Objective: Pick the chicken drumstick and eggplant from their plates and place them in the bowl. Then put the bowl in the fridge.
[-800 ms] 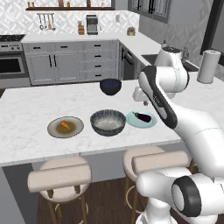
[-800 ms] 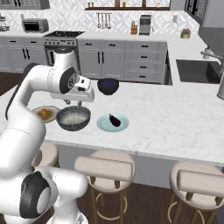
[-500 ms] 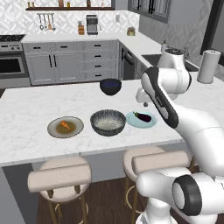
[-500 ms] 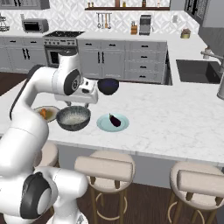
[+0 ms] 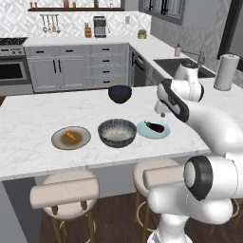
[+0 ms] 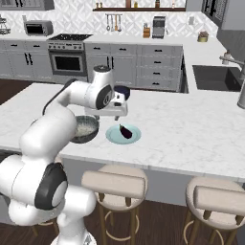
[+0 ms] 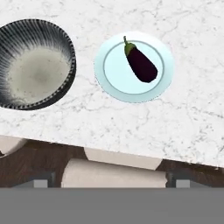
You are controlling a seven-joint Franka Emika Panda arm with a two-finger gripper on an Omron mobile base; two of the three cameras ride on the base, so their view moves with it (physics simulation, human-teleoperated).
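Note:
A small orange-brown chicken drumstick [image 5: 70, 136] lies on the olive-brown plate [image 5: 81, 141] at the left of the island. The streaked grey-blue bowl [image 5: 116, 133] [image 7: 35, 63] stands empty in the middle. To its right, the dark-purple eggplant [image 5: 154, 126] [image 6: 125, 131] [image 7: 141, 64] rests on the pale teal plate [image 5: 144, 132] [image 7: 114, 81]. My gripper [image 5: 162, 114] [image 6: 114, 115] [image 7: 111, 183] hangs open above the counter in front of the teal plate, holding nothing. The fridge is out of view.
A smaller dark navy bowl [image 5: 119, 93] sits behind the streaked bowl. A paper towel roll [image 5: 227, 71] and a sink [image 6: 213, 79] are at the far right. Three stools [image 5: 64, 192] [image 6: 112, 184] stand under the island's front edge.
The hand has swung from over the streaked bowl toward the teal plate and come lower. The jaws stay open, and the food and dishes have not moved.

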